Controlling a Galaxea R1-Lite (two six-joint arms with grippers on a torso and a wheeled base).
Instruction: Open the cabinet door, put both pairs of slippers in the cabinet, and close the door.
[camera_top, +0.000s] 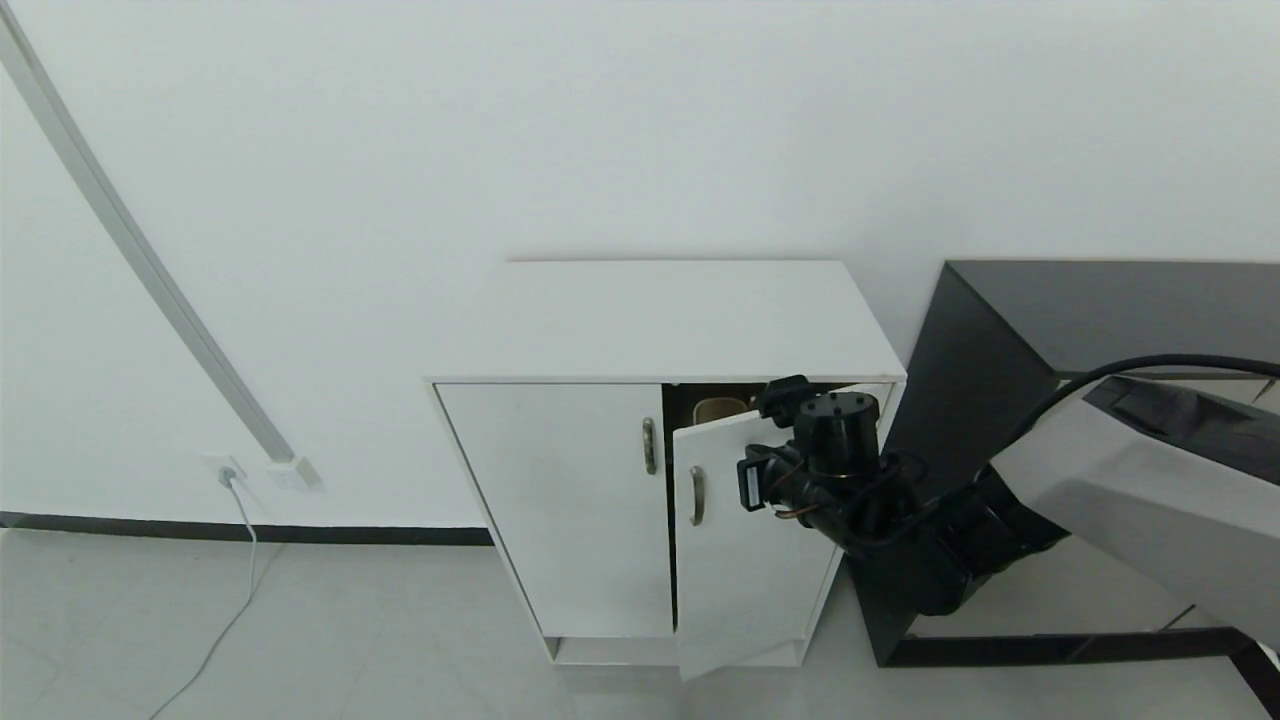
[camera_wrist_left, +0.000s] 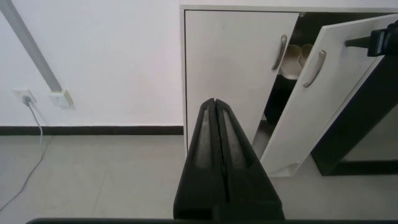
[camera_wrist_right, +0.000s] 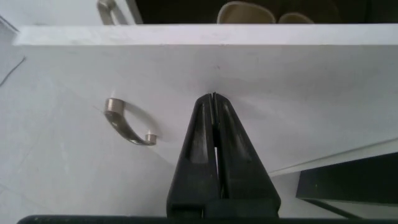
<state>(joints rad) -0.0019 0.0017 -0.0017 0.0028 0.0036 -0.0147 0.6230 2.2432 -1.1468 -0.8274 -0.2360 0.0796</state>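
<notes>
Head view showed the white cabinet (camera_top: 680, 320) standing on the floor against the wall, with its left door (camera_top: 560, 500) shut and its right door (camera_top: 745, 570) partly open. Inside, on a high shelf, sat some tan slippers (camera_wrist_right: 245, 12); I could not tell if both pairs were there. The right gripper (camera_wrist_right: 214, 96) had its jaws pressed tight together with nothing between them. Its tip touched the flat front of the right door, up near the top edge and beside the curved metal handle (camera_wrist_right: 127, 124). The left gripper (camera_wrist_left: 214, 102) hung well apart from the cabinet, jaws also clenched on nothing. I think the door was a thin, stiff board that would swing easily on its hinges, so a soft push should do. Its front looked smooth and could be slippery, so the tip might slide. Pushing near the handle side, far from the hinges, looked best. The slippers looked soft and light.
</notes>
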